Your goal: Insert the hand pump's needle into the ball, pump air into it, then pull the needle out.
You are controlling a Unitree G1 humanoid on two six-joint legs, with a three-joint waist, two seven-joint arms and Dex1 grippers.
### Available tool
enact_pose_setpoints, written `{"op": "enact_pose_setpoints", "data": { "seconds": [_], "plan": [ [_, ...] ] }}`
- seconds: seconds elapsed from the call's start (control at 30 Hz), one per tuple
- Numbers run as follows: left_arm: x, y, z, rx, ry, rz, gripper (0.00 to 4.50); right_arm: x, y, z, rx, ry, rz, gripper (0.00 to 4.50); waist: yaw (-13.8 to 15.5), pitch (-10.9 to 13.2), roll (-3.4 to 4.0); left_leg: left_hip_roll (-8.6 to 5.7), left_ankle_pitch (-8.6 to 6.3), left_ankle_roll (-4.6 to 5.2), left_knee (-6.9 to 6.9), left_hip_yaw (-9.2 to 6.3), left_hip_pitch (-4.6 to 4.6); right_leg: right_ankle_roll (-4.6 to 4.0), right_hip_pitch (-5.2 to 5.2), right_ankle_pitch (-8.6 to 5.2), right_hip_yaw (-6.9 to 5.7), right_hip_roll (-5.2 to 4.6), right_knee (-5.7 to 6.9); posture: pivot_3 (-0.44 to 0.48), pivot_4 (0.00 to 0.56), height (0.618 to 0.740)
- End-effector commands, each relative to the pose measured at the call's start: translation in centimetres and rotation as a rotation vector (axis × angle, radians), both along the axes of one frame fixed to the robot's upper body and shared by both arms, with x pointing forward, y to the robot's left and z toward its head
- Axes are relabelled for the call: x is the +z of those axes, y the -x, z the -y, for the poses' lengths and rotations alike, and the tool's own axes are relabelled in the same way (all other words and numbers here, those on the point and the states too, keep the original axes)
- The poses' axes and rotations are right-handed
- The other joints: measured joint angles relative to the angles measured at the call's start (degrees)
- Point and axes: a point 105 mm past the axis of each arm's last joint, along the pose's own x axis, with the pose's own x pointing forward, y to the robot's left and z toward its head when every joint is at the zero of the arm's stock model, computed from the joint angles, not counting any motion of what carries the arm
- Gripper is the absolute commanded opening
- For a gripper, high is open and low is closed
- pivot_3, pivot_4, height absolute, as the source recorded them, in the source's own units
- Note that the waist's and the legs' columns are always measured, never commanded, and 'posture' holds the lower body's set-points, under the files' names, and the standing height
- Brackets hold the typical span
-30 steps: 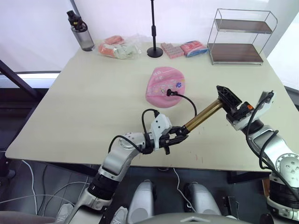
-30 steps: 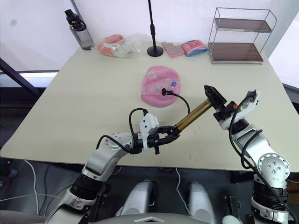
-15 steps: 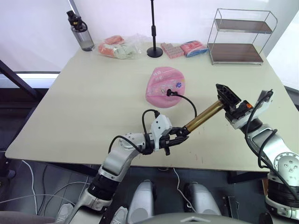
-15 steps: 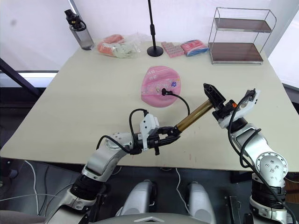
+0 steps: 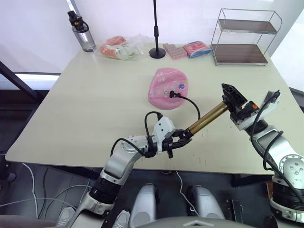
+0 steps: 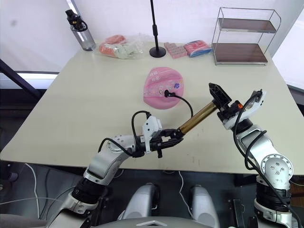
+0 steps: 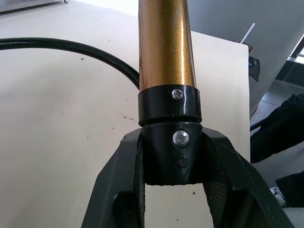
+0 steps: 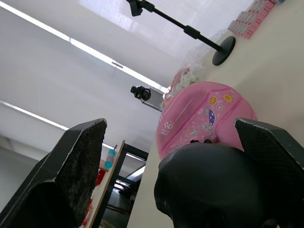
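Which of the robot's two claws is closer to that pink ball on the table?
Hard to call; roughly equal. The left gripper holds the hand pump's lower end, nearer the table's front edge than the ball. The right gripper is at the pump's handle, off to the ball's right.

Bare table left of ball, open tabletop right of it up to the wire shelf, pump and hose slanting across the near side, bottle, packets, stand lining far edge
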Motion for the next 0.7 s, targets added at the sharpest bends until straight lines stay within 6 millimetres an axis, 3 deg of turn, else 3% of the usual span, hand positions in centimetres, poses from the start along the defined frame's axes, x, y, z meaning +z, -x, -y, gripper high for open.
{"op": "enact_pose_setpoints", "data": {
  "seconds": [0.03, 0.13, 0.7],
  "plan": [
    [0.74, 0.41, 0.43, -0.024, 0.012, 0.035, 1.09, 1.02, 0.39, 0.38, -0.009, 0.015, 0.052, 3.71, 0.0, 0.0, 0.0, 0.0, 0.0, 0.0, 0.0, 0.0, 0.0, 0.0, 0.0, 0.0, 0.0, 0.0, 0.0, 0.0, 0.15, 0.731],
    [0.68, 0.44, 0.41, -0.024, 0.011, 0.032, 1.09, 0.98, 0.39, 0.35, -0.008, 0.023, 0.054, 2.18, 0.0, 0.0, 0.01, 0.0, 0.0, 0.0, 0.0, 0.01, -0.01, 0.0, 0.0, 0.0, 0.01, -0.01, -0.01, 0.0, 0.15, 0.731],
    [0.39, 0.64, 0.48, -0.023, 0.012, 0.013, 1.09, 0.64, 0.92, -0.43, 0.038, 0.109, 0.083, 2.18, 0.0, 0.0, 0.04, 0.01, 0.0, 0.0, -0.03, 0.01, -0.02, 0.08, -0.03, -0.06, 0.0, -0.01, -0.02, 0.0, 0.15, 0.731]
  ]
}}
